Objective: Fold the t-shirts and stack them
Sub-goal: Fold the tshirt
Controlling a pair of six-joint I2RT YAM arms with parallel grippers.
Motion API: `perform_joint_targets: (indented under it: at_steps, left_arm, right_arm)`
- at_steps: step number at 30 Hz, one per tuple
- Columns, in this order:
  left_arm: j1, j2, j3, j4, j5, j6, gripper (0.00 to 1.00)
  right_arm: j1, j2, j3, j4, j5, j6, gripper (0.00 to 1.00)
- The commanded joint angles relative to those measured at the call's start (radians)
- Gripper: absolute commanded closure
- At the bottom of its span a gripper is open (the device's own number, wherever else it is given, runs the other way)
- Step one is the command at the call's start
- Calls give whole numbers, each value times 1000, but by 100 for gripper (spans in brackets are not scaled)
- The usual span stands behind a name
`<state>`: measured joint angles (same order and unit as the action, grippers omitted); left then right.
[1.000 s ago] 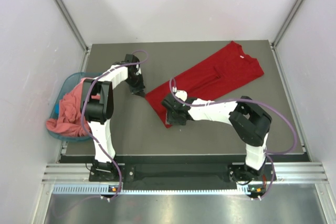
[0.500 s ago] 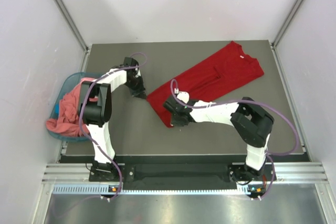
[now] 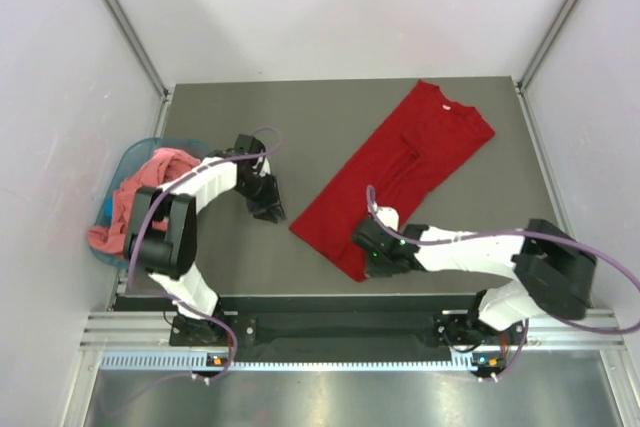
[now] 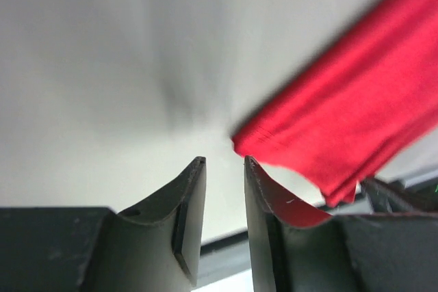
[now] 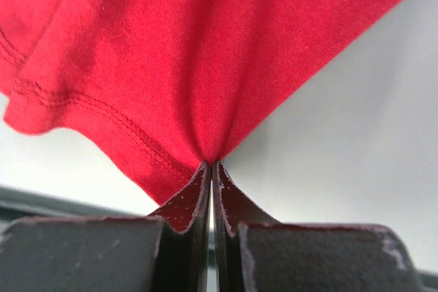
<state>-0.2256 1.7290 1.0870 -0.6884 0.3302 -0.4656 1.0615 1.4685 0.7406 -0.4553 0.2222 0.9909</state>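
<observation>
The red shirt (image 3: 400, 182) is pinched near its hem by the closed right gripper (image 5: 211, 164).
The shirt is spread diagonally on the table (image 3: 230, 117); the jaws of the left gripper (image 4: 224, 162) are held slightly apart, empty, just beside its left corner.

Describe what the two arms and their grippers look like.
The left arm and right arm have white links joined by bulky black joints, and a thin purple cable loops along each. The left gripper and right gripper have dark matte fingers that curve and taper to thin tips. No markings show.
</observation>
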Motion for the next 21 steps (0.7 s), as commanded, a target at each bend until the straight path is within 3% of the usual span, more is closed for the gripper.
perform_joint_targets:
  at_steps: [1,6,10,15,17,18,19,21]
  left_arm:
    - [-52,-146,-29,-22,26,-1,66]
    - [-122,-235,8,-28,-2,-19,63]
    - [-169,-214,21,-8,38,11,62]
    - [-224,-192,-47,50,89,61,62]
    - [-238,-178,-68,52,-3,68,62]
    - [-251,-157,-68,40,-43,67,62]
    - [-253,-148,-75,46,-63,62,62]
    - [-253,-119,-93,69,-68,53,63]
  right_arm:
    - [43,-124,-108,-154,-7,63,100]
    - [60,-281,-171,-261,12,107,92]
    - [61,-365,-146,-396,48,130,75]
    - [63,-421,-61,-370,54,66,73]
    - [55,-399,-37,-280,49,25,79]
    - [54,-384,-20,-234,40,6,85]
    - [55,-344,-12,-196,33,-7,98]
    - [46,-294,14,-81,3,-34,100]
